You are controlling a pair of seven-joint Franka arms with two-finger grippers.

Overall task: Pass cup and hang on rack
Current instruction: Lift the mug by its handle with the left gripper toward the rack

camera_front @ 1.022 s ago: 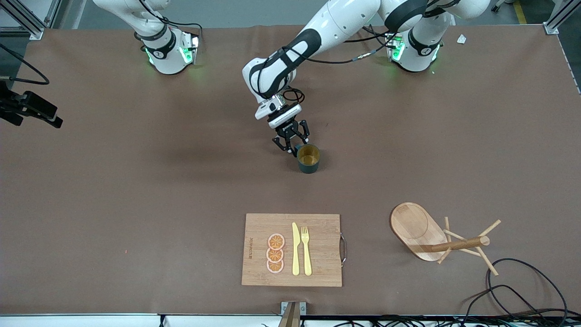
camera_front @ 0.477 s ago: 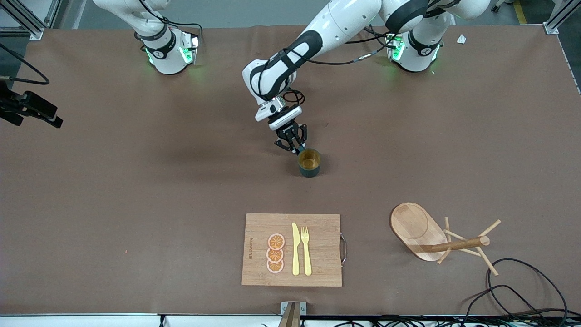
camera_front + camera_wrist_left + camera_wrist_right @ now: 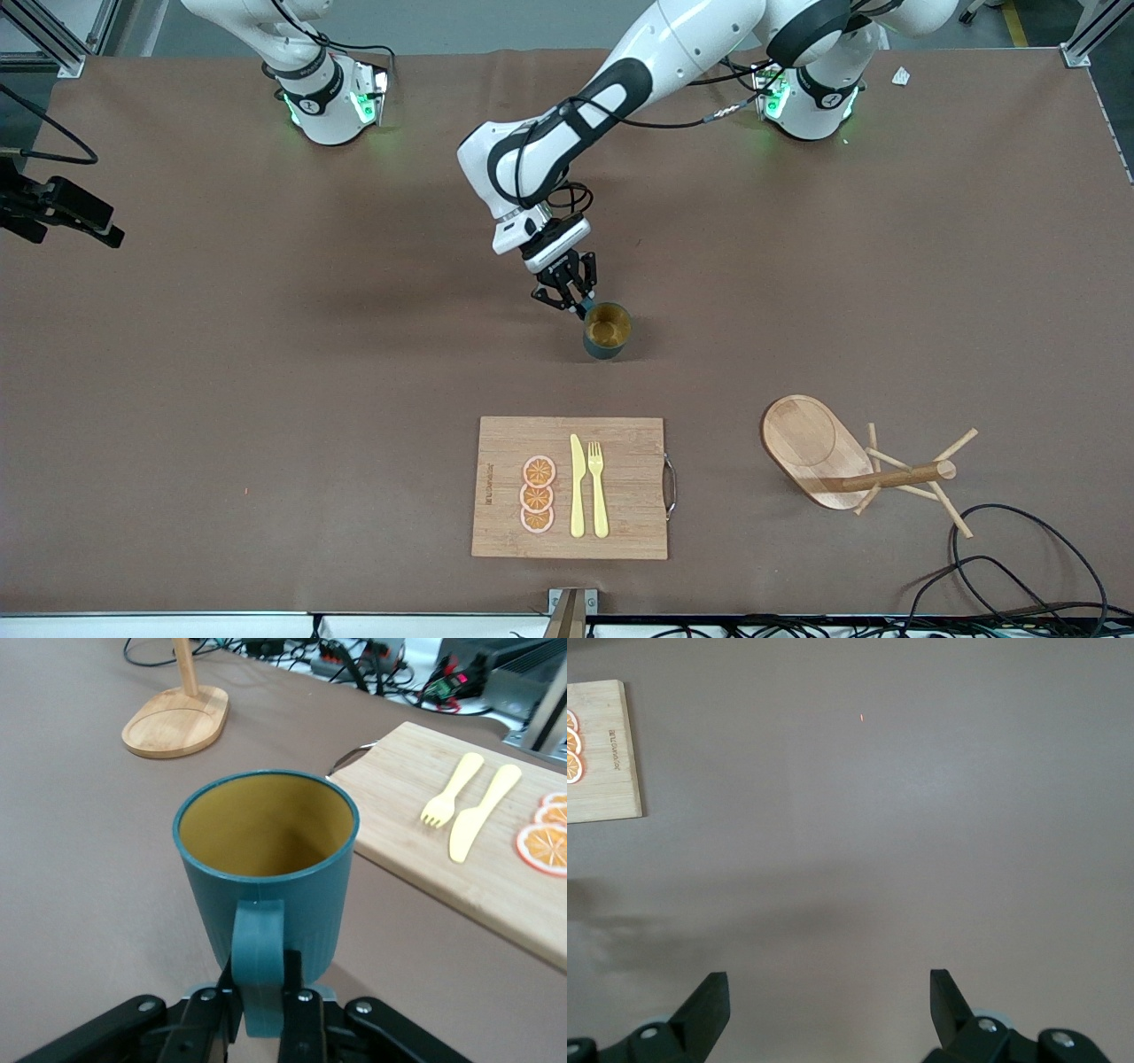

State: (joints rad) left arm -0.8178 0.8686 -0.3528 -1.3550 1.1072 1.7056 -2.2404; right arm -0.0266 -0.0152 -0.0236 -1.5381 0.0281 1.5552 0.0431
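The dark teal cup (image 3: 607, 330) with a mustard-yellow inside is held up off the table, over its middle. My left gripper (image 3: 574, 303) is shut on its handle. In the left wrist view the cup (image 3: 266, 868) fills the middle and the gripper (image 3: 260, 983) pinches the handle (image 3: 259, 939) from both sides. The wooden rack (image 3: 850, 462) stands nearer to the front camera, toward the left arm's end; its base also shows in the left wrist view (image 3: 175, 722). My right gripper (image 3: 828, 979) is open and empty over bare table.
A bamboo cutting board (image 3: 629, 496) lies nearer to the front camera than the cup, with a yellow knife (image 3: 577, 486), a yellow fork (image 3: 598, 487) and orange slices (image 3: 538, 494) on it. Black cables (image 3: 1019, 567) lie by the rack.
My left gripper has closed on the cup's handle. The gripper and the cup have shifted a little toward the front camera. The right arm's base has not moved.
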